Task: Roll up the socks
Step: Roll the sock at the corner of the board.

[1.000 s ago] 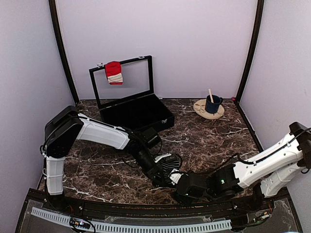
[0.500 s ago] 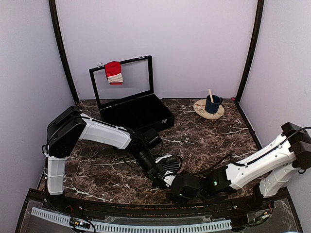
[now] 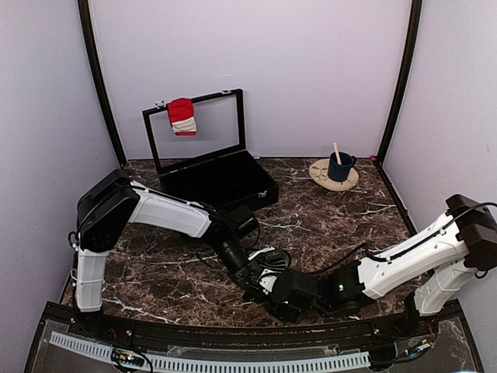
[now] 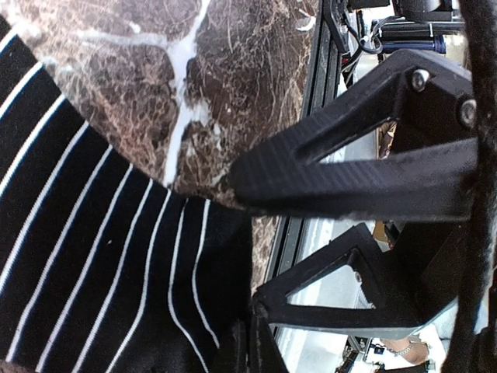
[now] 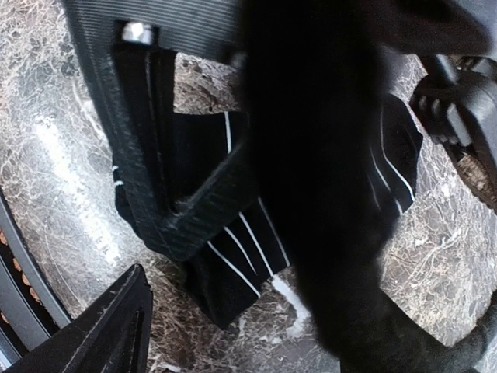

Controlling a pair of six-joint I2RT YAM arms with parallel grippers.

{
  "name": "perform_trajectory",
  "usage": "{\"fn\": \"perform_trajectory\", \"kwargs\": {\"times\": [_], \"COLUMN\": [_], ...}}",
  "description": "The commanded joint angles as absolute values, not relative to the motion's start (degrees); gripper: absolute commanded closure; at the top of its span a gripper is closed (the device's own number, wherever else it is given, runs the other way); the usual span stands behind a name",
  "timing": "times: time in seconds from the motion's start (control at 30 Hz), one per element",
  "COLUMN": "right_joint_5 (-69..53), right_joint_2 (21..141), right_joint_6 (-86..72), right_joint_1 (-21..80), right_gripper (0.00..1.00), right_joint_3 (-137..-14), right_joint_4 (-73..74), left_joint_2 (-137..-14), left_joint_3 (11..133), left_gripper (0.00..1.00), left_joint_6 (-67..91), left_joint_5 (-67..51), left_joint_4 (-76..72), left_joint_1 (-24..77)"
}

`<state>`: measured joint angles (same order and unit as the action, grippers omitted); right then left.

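Black fabric sock with thin white stripes (image 3: 269, 259) lies at the near edge of the brown marble table (image 3: 334, 225), between your grippers.
Your left gripper (image 3: 261, 284) looks pinched shut on its near end. Your right gripper (image 4: 252, 242) stands wide beside that end. The sock's length seems to run away from you. A red-and-white fabric sock (image 3: 182, 116) hangs on the black case lid (image 3: 213, 97), well apart.

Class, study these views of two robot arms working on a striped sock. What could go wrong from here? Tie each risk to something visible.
1. The striped sock lies close to the near edge of the table, so a tug might drag it off.
2. The open right hand crowds the left hand, shut on the sock; they could collide.
3. The red sock hangs on the lid of the black case, far from both hands, and may go unrolled.
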<state>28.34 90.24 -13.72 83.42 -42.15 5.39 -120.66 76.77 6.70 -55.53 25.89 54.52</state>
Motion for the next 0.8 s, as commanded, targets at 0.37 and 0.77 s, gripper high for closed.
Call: {"fn": "perform_trajectory", "kwargs": {"times": [0.37, 0.77], "right_joint_5": [25.69, 24.30], "right_joint_2": [93.23, 92.91], "right_joint_6": [-12.19, -13.49], "right_joint_1": [81.68, 81.41], "right_gripper": [0.39, 0.79], "right_joint_3": [-42.17, -41.16], "right_joint_4": [1.59, 1.69], "left_joint_2": [-121.13, -120.75], "left_joint_3": [78.65, 78.01], "left_gripper": [1.00, 0.96], "left_joint_6": [6.04, 7.00], "left_joint_5": [-58.38, -54.95], "left_joint_4": [27.77, 27.31], "left_joint_1": [53.98, 53.97]}}
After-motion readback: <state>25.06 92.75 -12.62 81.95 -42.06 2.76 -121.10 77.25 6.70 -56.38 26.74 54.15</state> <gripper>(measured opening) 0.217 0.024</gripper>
